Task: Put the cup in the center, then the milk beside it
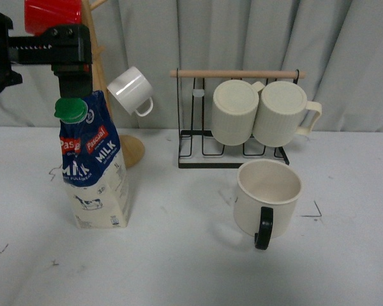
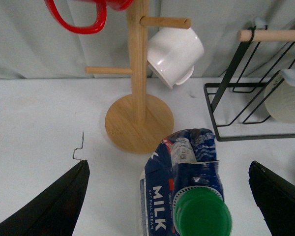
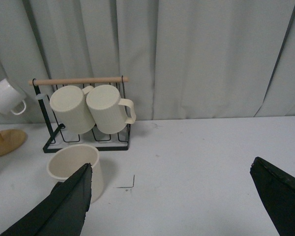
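The milk [image 1: 96, 172] stands upright on the white table at the left, with a blue top and a green cap [image 1: 71, 109]. My left gripper [image 1: 72, 84] hovers just above the cap. In the left wrist view it [image 2: 168, 164] is open, with its fingers wide on either side of the milk [image 2: 187, 196] and not touching it. The cup [image 1: 268, 194] stands upright right of centre, in front of the rack, with its black handle [image 1: 263, 227] toward me. My right gripper [image 3: 172, 164] is open and empty above bare table, with the cup [image 3: 73, 164] off to one side of it. It does not show in the front view.
A wooden mug tree [image 1: 134, 152] stands behind the milk and holds a small white mug [image 1: 131, 90] and a red mug [image 1: 51, 14]. A black wire rack [image 1: 236, 159] holds two ribbed cream mugs [image 1: 235, 111] [image 1: 279, 113]. A grey curtain closes the back.
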You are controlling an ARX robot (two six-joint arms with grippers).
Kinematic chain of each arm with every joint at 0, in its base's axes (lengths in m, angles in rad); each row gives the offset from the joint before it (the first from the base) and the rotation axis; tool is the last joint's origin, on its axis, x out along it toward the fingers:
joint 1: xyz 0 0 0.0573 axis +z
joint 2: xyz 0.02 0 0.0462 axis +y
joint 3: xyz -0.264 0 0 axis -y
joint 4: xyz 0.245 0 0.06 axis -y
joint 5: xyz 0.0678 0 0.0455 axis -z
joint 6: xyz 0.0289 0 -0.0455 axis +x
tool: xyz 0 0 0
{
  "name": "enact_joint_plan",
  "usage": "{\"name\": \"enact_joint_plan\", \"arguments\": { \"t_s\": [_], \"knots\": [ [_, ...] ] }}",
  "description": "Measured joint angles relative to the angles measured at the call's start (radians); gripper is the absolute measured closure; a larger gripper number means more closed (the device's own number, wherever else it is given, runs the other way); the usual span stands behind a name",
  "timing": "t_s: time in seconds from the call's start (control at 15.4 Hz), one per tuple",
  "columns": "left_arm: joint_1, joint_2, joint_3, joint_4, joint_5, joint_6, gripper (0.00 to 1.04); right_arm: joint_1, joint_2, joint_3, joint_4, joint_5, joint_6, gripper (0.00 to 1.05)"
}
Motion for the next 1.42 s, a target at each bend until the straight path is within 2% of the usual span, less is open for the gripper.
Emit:
{"name": "enact_joint_plan", "arguments": {
  "t_s": [0.19,0.58,1.17,1.42],
  "knots": [
    [0.015,0.035,0.006,-0.004,-0.002,-0.004,0.07,0.0,0.0,0.0,0.0,0.0,0.0,0.06],
    [-0.02,0.086,-0.025,0.012,0.002,-0.031,0.07,0.0,0.0,0.0,0.0,0.0,0.0,0.06],
    [-0.041,0.198,-0.063,0.107,-0.063,-0.035,0.08,0.0,0.0,0.0,0.0,0.0,0.0,0.06],
    [-0.06,0.198,-0.064,0.117,-0.079,-0.053,0.51,0.0,0.0,0.0,0.0,0.0,0.0,0.06]
  ]
}}
